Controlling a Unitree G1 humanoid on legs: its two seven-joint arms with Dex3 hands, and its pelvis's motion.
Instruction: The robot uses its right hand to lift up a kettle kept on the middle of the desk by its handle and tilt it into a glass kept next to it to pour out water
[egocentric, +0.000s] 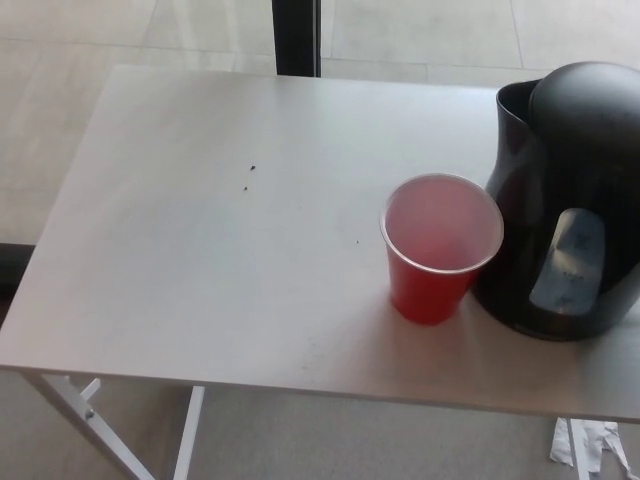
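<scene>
Kettle and cup stood at the right of the worktop, with neither hand in our view.

We saw the black kettle (565, 200) upright near the right edge of the pale worktop (200, 270), its body cut off by the picture's right border, its spout lip turned toward the left and its water window facing us. The red cup (440, 248) stood upright just beside the kettle on its left, close enough that we could not tell whether they touched. Both sat fairly near the front edge. The whole left and middle of the worktop lay open, marked only by two tiny dark specks (248, 177). Neither arm showed, so we could not tell how the fingers were set.
</scene>
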